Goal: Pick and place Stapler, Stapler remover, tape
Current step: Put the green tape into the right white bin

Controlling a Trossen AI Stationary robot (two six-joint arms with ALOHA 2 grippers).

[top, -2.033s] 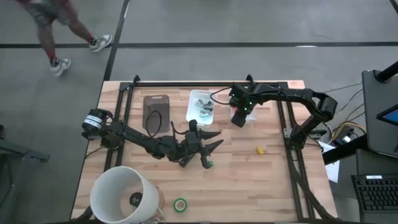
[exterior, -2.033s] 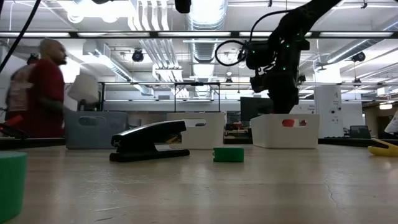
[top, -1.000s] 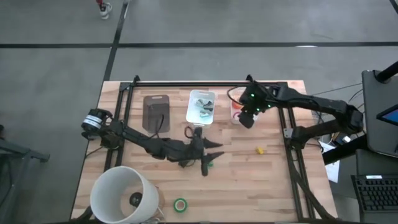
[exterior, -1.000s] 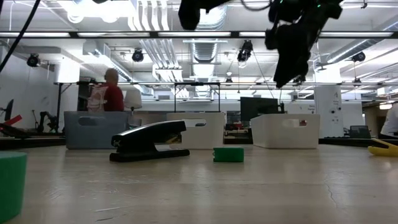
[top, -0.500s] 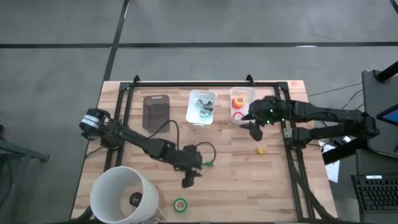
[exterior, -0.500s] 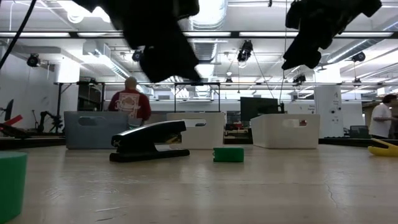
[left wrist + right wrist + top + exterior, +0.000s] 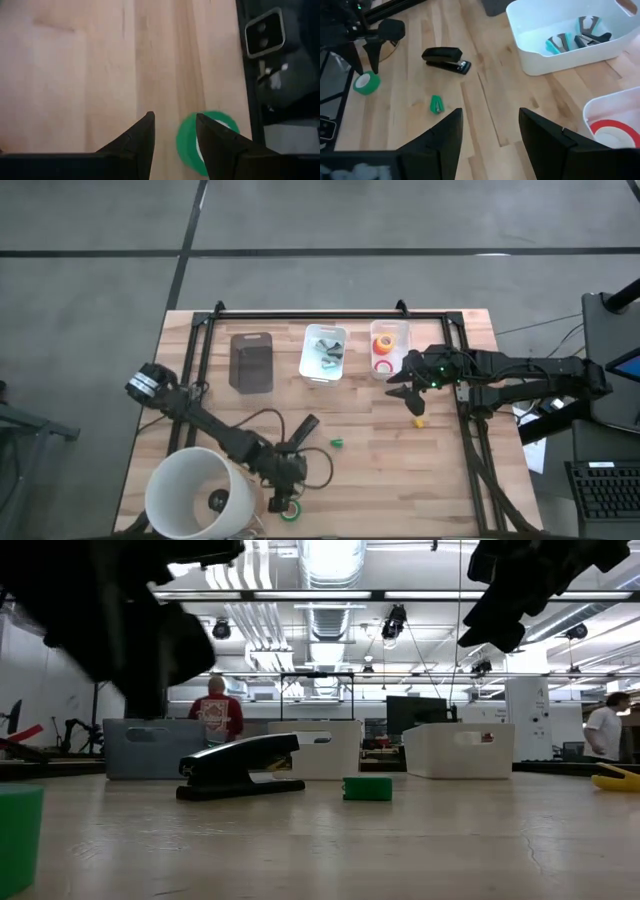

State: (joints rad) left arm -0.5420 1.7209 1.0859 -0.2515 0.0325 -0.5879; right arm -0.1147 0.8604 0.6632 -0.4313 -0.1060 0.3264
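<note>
Your right wrist view shows staple removers [image 7: 580, 37] in the middle white bin [image 7: 570, 55]. On the tabletop [image 7: 400, 470], the stapler [image 7: 303, 428] lies mid-table, its long axis diagonal from above. The left hand [image 7: 172, 145], released, hovers over the green tape [image 7: 190, 145] at the near edge, fingers partly hiding it. Your right hand [image 7: 487, 137], also released, hangs by the red tape's bin [image 7: 386, 348].
</note>
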